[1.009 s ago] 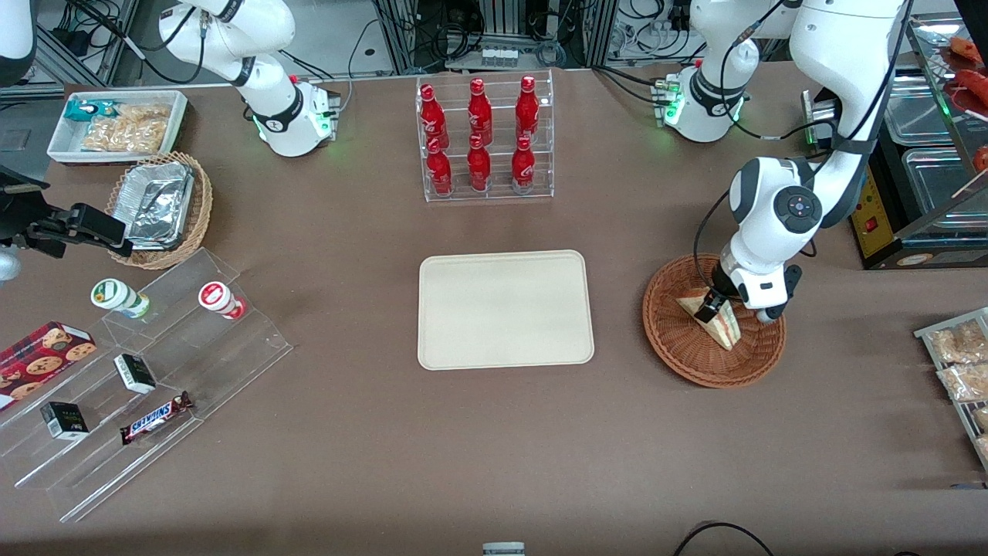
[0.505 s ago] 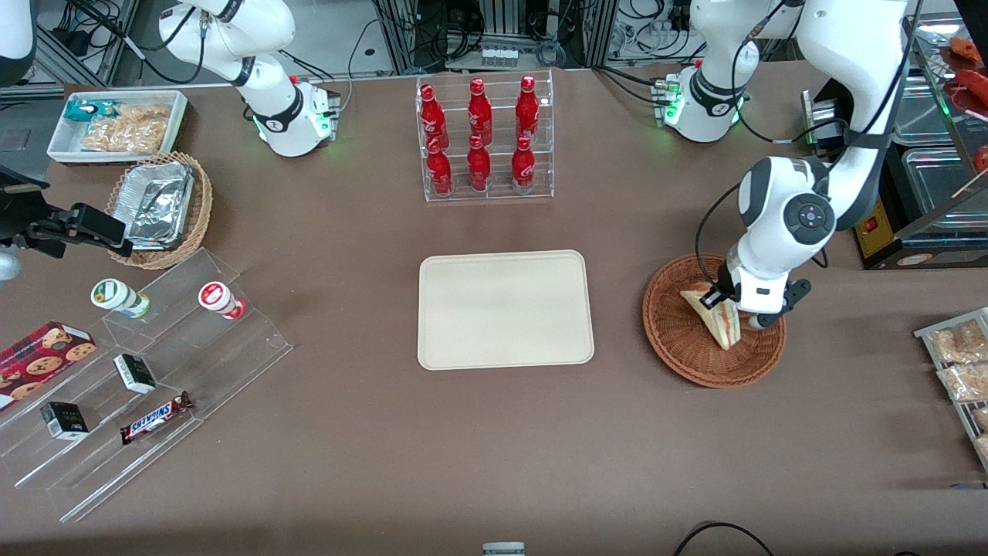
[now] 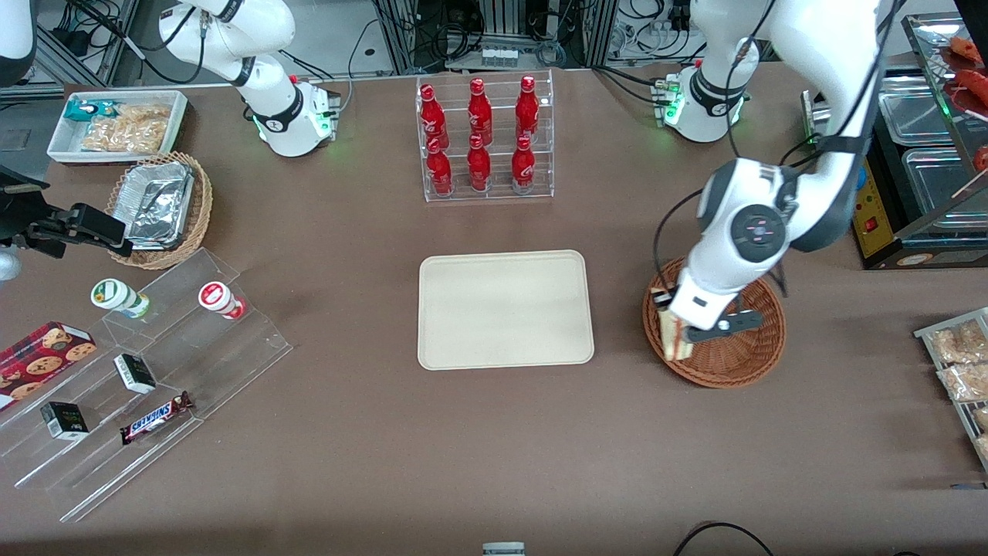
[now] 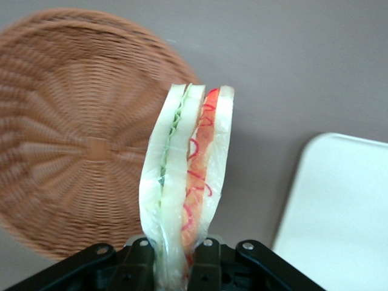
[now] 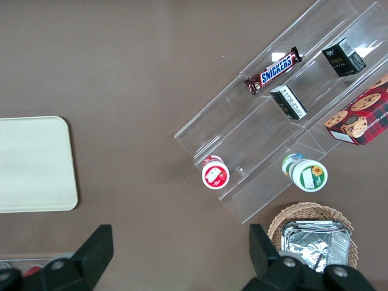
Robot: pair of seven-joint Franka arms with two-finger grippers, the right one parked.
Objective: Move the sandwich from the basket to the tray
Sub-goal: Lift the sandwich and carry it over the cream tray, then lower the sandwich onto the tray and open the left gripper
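- The tray (image 3: 505,309) lay bare near the middle of the table, nearer the front camera than the clear rack of red bottles (image 3: 485,137); nothing had been set on it, so the placing itself was not yet done.
- The sandwich (image 3: 668,332) hung over the tray-side rim of the basket (image 3: 725,363), lifted clear of the weave. In the wrist view the wedge (image 4: 188,182) stood with its cut edge showing green and red layers, the basket (image 4: 73,139) beneath and beside it and a corner of the tray (image 4: 339,206) close by.
- The gripper (image 4: 176,254) was pinching the sandwich at its upper end, a finger on each bread face; in the front view it (image 3: 683,328) sat above the basket's edge.
- Judged from this, the pick was complete and the lift out of the basket nearly so. What remained was the carry across the strip of bare table (image 3: 617,324) between basket and tray, the lowering onto the tray, and the release.
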